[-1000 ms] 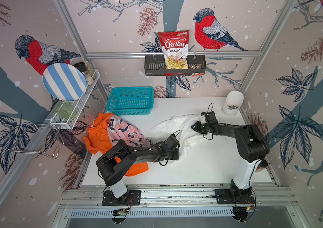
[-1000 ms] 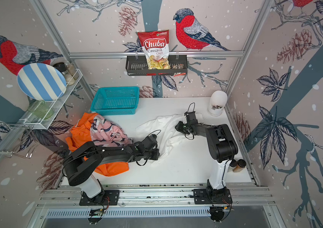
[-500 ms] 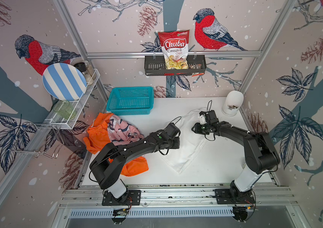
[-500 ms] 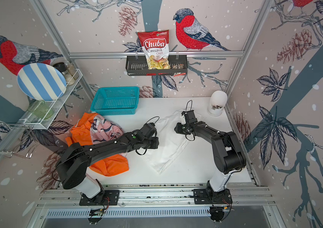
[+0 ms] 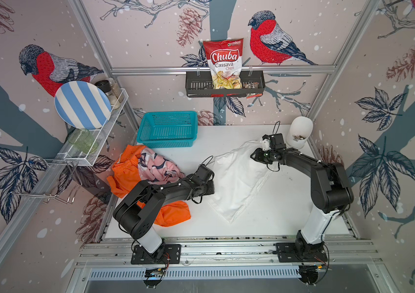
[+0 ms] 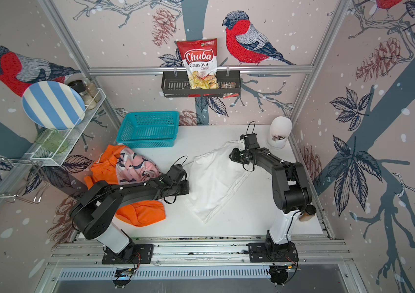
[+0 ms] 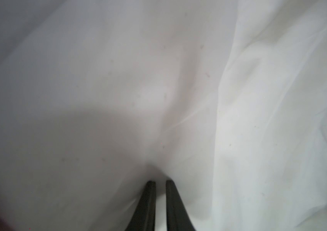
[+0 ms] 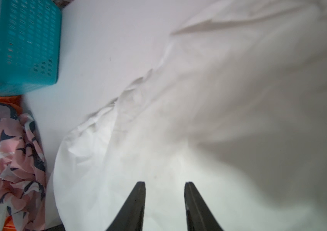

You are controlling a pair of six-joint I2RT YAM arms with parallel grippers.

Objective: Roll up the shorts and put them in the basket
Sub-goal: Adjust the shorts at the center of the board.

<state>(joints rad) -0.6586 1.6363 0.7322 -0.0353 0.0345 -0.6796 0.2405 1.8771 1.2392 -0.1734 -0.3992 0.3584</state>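
The white shorts (image 5: 236,182) (image 6: 214,182) lie spread in a long diagonal on the white table, in both top views. My left gripper (image 5: 212,189) (image 7: 160,182) is at their left edge, jaws nearly together and pressing on the white cloth (image 7: 258,100). My right gripper (image 5: 252,155) (image 8: 164,183) sits at their far right corner, jaws part way apart with nothing between them. The pink shark-print shorts (image 5: 158,167) (image 8: 8,160) lie crumpled on the orange shorts (image 5: 173,214) at the left, partly under my left arm.
A teal basket (image 5: 168,129) (image 8: 18,50) stands at the back left of the table. A white jar (image 5: 299,134) stands in the back right corner. A wire rack (image 5: 94,142) with a striped plate hangs on the left wall.
The white shorts went from a bunched heap between the grippers to a long flat stretch. My left gripper moved back a little and then to the left; my right gripper shifted toward the back right.
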